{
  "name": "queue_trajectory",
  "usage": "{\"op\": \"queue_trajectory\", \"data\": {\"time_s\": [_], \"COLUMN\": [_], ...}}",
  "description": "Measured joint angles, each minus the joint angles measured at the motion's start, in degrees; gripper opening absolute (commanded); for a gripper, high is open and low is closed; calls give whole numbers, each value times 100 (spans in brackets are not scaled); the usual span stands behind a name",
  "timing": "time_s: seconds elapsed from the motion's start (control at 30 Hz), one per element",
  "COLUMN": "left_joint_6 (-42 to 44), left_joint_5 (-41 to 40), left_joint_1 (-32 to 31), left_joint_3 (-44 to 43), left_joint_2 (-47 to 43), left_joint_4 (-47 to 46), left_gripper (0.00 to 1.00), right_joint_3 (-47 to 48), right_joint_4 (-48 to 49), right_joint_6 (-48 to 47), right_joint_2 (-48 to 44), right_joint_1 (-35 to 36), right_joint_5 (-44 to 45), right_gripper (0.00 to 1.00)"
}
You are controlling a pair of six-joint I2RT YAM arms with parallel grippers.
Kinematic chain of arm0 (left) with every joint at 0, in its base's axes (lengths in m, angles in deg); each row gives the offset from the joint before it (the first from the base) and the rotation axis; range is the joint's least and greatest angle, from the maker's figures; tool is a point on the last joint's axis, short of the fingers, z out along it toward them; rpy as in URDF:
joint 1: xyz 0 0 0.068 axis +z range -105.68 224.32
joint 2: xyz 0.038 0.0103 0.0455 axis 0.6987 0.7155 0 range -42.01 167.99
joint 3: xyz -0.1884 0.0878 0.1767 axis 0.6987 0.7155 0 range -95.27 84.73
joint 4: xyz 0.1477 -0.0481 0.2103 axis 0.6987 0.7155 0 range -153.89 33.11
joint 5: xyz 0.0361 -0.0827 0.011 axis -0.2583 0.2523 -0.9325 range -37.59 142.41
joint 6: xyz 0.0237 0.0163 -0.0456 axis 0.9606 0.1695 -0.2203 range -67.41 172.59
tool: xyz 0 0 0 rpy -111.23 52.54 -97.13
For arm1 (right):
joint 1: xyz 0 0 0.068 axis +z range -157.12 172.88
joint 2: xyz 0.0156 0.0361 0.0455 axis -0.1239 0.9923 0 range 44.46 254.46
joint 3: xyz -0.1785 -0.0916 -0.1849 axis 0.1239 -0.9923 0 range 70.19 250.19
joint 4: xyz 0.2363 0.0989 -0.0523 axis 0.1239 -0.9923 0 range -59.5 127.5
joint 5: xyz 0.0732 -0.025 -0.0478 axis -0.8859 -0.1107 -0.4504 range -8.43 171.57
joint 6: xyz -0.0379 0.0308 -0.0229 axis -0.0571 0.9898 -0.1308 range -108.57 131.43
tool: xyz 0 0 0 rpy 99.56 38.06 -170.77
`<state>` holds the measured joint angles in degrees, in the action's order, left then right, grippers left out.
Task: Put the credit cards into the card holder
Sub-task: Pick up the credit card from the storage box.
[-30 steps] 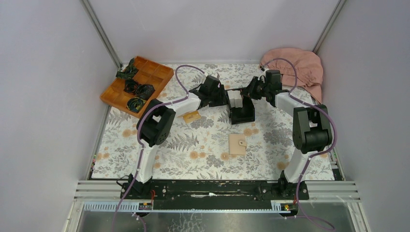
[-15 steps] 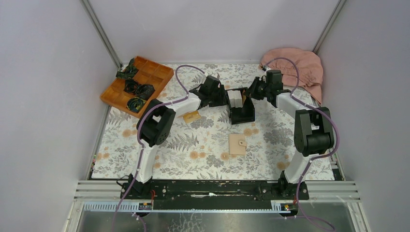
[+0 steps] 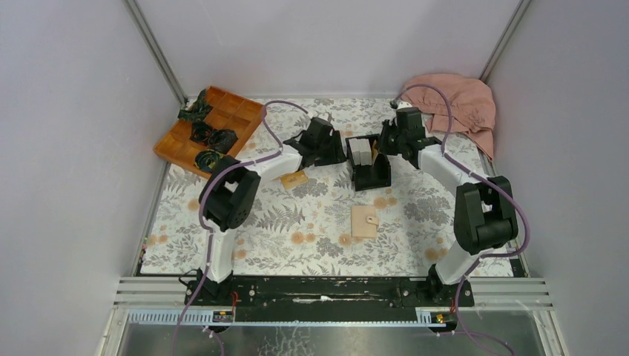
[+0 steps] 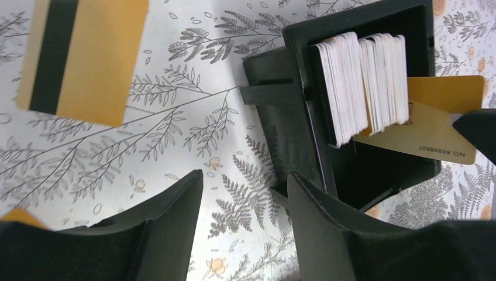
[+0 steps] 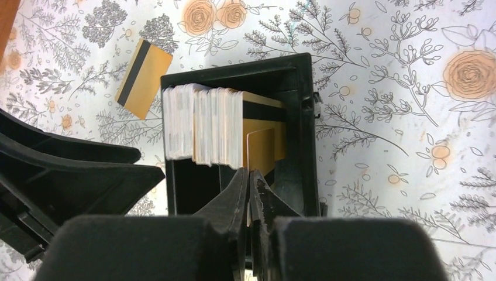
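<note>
In the top view, the left gripper (image 3: 336, 150) is just at the left side of a black box (image 3: 369, 179) in the far middle of the desk (image 3: 311, 230). The right gripper (image 3: 379, 147) reaches into the box from its right side. A gold card lies flat on the desk, near the left gripper and a little toward the front. The tan wallet (image 3: 364, 221) lies closed on the desk, in front of the box and well apart from both grippers.

In the left wrist view, the left gripper (image 4: 243, 199) stands open with only the flowered desk cover between its fingers. A card with a black band (image 4: 88, 58) lies ahead of it to the left, not touching it. The box (image 4: 281, 111) holds two packs of white cards (image 4: 362, 82), and a gold card (image 4: 433, 132) leans out behind them.

In the right wrist view, the right gripper (image 5: 250, 178) is almost fully closed and pinches the near edge of the gold card (image 5: 260, 149). This card stands upright inside the box, just beside the white cards.
</note>
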<state>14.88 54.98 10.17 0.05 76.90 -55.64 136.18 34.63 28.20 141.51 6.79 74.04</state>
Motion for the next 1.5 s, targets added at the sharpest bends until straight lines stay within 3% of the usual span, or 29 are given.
{"op": "queue_trajectory", "data": {"time_s": [0.3,0.53,0.77,0.97,1.13,1.5], "left_joint_6": [-55,0,157,138,120,190], "left_joint_5": [-251,-114,914,2124,2863,4131], "left_joint_1": [0,0,2,-4,-28,-31], "left_joint_3": [800,2232,3545,4144,4304,4129], "left_joint_2": [-1086,-2452,-3528,-3840,-3895,-3528], "left_joint_4": [-9,-522,-1657,-2677,-3088,-3252], "left_gripper": [65,66,66,67,68,66], "right_joint_3": [-66,-321,-901,-1834,-2538,-2649], "right_joint_4": [-358,-909,-1281,-1268,-1119,-437], "right_joint_6": [-238,-264,-190,46,387,885], "right_joint_2": [-970,-2065,-3259,-3899,-3995,-4006], "right_joint_1": [149,175,186,212,426,737], "right_joint_5": [645,483,-656,-1847,-2673,-3418], "right_gripper": [0,0,0,0,0,0]}}
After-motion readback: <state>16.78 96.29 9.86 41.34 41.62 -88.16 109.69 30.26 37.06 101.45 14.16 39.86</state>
